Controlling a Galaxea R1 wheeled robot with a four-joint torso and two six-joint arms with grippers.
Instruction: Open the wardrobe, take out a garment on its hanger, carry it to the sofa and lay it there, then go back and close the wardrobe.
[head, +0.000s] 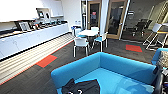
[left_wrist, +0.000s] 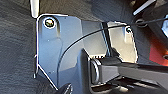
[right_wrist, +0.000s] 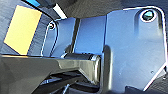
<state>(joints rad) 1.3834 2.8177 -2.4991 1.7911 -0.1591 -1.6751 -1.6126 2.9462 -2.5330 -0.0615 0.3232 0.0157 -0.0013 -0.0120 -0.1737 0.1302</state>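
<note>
Head view: jacket (head: 81, 88) lies on sofa (head: 120, 70); my jaws' state I cannot tell; draped near the edge, it could slide off.

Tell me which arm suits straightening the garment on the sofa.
Left, probably: the garment lies on the sofa seat's left part in the head view, the left arm's side.
</note>
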